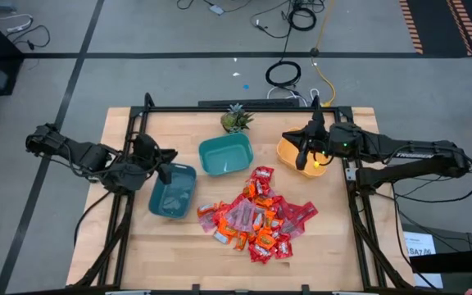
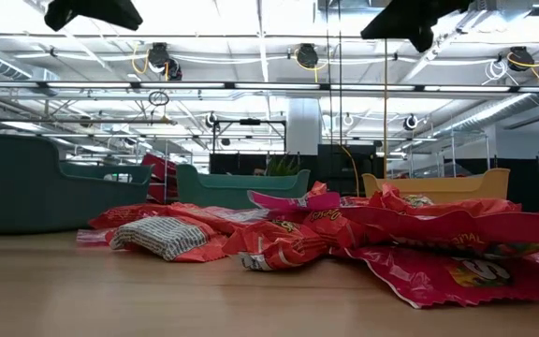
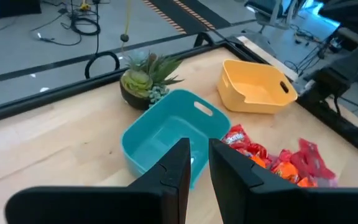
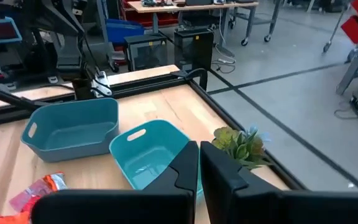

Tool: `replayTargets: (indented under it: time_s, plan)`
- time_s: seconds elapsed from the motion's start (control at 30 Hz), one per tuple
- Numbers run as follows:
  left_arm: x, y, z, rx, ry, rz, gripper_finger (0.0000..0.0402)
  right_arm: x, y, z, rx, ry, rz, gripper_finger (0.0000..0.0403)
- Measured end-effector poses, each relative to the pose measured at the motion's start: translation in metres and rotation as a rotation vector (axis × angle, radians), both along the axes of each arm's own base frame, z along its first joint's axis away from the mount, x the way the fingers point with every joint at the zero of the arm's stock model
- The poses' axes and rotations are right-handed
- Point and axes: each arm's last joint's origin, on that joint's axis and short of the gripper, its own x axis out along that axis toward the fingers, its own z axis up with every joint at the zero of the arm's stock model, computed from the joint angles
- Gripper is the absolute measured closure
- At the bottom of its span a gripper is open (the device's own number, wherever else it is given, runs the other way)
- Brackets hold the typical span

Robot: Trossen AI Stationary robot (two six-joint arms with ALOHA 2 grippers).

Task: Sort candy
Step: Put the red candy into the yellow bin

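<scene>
The candy (image 1: 256, 217) lies in a loose heap of red, orange and pink wrappers on the wooden table, toward its near side (image 2: 326, 234). Three bowls stand behind it: a dark teal bowl (image 1: 173, 192) at the left, a lighter teal bowl (image 1: 226, 154) in the middle and a yellow bowl (image 1: 289, 152) at the right. My left gripper (image 1: 167, 168) hangs above the dark teal bowl's far end, its fingers (image 3: 199, 144) a little apart with nothing between them. My right gripper (image 1: 303, 156) hangs over the yellow bowl, shut (image 4: 199, 146) and empty.
A small green plant (image 1: 236, 120) in a dark pot stands at the table's far edge behind the middle bowl. A black frame (image 1: 220, 107) runs round the table. Bare wood lies at the near left and near right of the candy heap.
</scene>
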Motion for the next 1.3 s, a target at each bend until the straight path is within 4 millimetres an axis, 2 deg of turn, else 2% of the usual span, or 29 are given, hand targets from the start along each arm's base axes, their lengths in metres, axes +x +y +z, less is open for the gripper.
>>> replayTargets:
  time_s: [0.33,0.57,0.7,1.07,1.3]
  plan:
    - [-0.0001,0.0003,-0.0004,0.180,0.138,-0.116,0.0333,-0.0014,0.0002,-0.0074,0.095,0.039,-0.029,0.0394]
    - [0.0000,0.0002,-0.0005,0.222,0.172,-0.149,0.0332,-0.0018,-0.0001,-0.0085,0.206,0.000,-0.081,0.0390]
    - [-0.0001,0.0000,-0.0007,0.230,0.181,-0.163,0.0310,-0.0024,-0.0014,-0.0082,0.228,-0.023,-0.136,0.0362]
    - [0.0006,-0.0007,-0.0006,0.215,0.178,-0.179,0.0222,-0.0027,-0.0015,-0.0075,0.189,-0.010,-0.126,0.0244]
    - [0.0007,-0.0008,-0.0006,0.214,0.177,-0.178,0.0208,-0.0030,-0.0002,-0.0096,0.318,-0.035,-0.126,0.0211]
